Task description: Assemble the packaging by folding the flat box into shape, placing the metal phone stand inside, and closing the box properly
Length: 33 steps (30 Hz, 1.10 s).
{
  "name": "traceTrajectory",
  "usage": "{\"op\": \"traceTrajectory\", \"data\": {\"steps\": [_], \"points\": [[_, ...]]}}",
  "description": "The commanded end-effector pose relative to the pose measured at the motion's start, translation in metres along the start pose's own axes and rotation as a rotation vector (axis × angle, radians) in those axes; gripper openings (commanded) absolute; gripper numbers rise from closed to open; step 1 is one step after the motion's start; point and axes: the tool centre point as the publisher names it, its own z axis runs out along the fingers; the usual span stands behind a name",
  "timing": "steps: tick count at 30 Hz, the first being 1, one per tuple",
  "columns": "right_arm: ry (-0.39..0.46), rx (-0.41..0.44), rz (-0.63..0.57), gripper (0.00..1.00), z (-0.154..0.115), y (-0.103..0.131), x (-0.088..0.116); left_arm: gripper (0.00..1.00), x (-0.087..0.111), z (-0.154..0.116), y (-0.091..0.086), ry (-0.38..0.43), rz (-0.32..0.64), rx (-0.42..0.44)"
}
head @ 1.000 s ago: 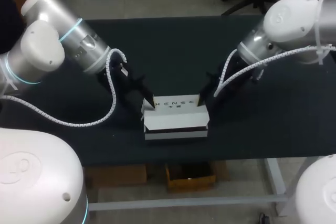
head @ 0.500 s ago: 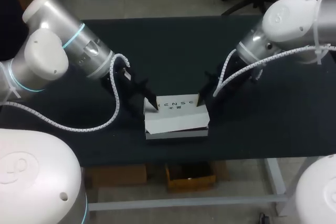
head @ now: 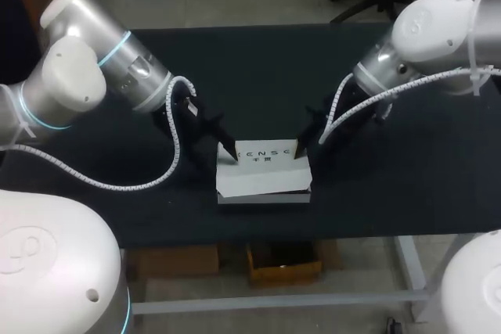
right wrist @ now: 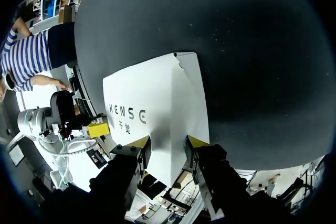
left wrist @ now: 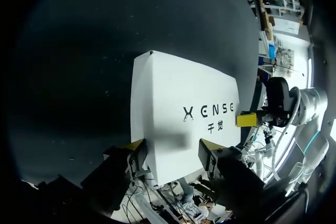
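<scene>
The white box (head: 264, 174) with dark print on its lid lies near the table's front edge, lid down. The metal phone stand is not visible. My left gripper (head: 233, 155) rests on the lid's far left corner. In the left wrist view the box (left wrist: 181, 116) runs ahead of my left gripper (left wrist: 173, 153), which is open with its yellow fingertips (left wrist: 137, 148) on the lid's edge. My right gripper (head: 296, 151) sits on the far right corner. In the right wrist view my right gripper (right wrist: 167, 148) is open over the lid (right wrist: 157, 111), holding nothing.
The dark table (head: 258, 76) stretches bare behind the box and to both sides. The box sits close to the front edge (head: 313, 228). In each wrist view the other arm's yellow tip (left wrist: 245, 120) (right wrist: 98, 129) shows at the box's opposite corner.
The lid has come down flat, and the dark gap along the box's front has narrowed. My left gripper has barely moved and its fingers have spread slightly. The right arm has stayed put.
</scene>
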Motion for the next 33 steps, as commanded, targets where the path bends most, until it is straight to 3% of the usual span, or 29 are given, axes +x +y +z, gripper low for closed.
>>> {"op": "traceTrajectory", "data": {"steps": [1, 33], "points": [[0.0, 0.008, 0.0, 0.4, 0.002, 0.002, 0.003, 0.65, 0.003, 0.0, 0.001, 0.004, 0.002, 0.008], [-0.007, 0.016, -0.008, 0.42, 0.005, 0.009, 0.001, 0.72, -0.018, -0.016, 0.004, 0.008, 0.026, 0.103]]}}
